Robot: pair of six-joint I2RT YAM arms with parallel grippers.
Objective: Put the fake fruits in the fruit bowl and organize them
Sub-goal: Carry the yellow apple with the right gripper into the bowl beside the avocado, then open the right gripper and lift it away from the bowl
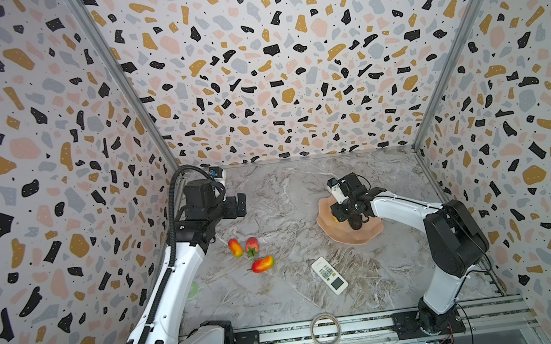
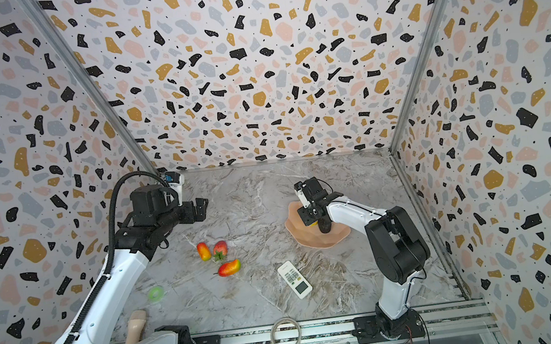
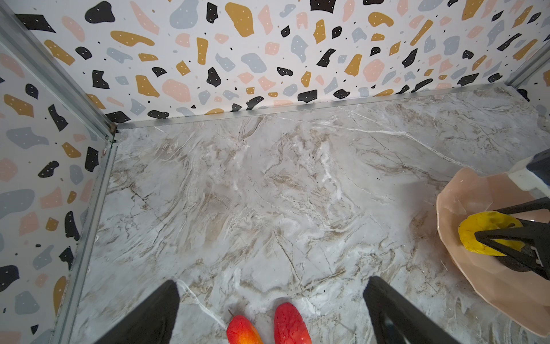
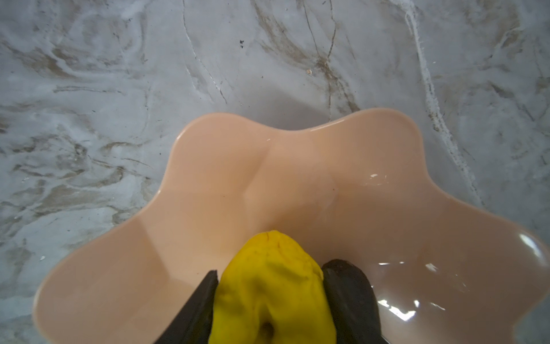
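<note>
yellow apple point(image 4: 269, 297) in right gripper point(image 4: 269, 272), inside bowl point(image 4: 208, 178)

No legible text anywhere; only tiny unreadable print on the white remote control point(image 1: 329, 275).

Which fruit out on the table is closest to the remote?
The lone mango, nearest the remote; the strawberry and the other mango sit side by side farther back.

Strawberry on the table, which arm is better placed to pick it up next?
Left. The left gripper hangs by the strawberry, jaws open and empty; the right gripper is over the fruit bowl, jaws shut on the yellow apple.
</note>
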